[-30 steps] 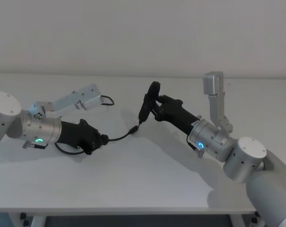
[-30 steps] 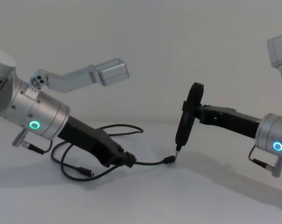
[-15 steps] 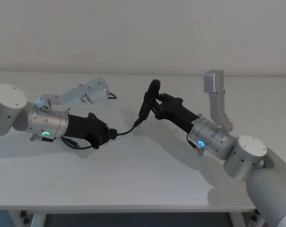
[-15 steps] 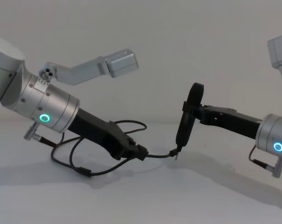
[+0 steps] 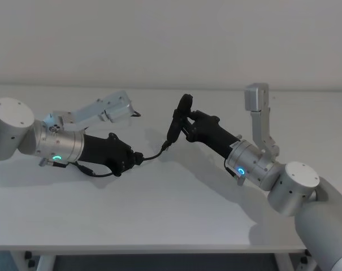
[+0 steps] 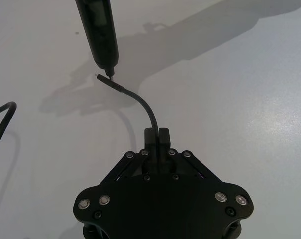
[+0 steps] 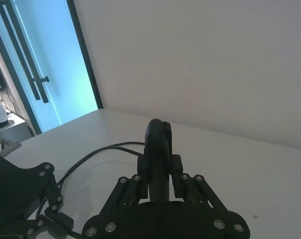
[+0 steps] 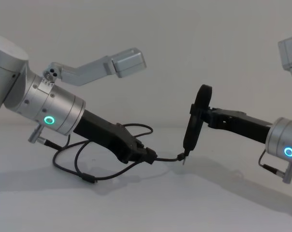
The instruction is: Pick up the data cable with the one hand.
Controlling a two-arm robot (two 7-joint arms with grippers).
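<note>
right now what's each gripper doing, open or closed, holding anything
Left gripper: closed on the data cable, close to its plug end.
Right gripper: closed on a slender black tool, tip pointing down at the cable's plug.

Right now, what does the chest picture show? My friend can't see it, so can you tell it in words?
The left gripper is shut on the data cable near one plug, low over the white table. The plug's tip is right at the thin metal tip of a slender black tool held by the right gripper. The rest of the cable loops behind the left arm.
</note>
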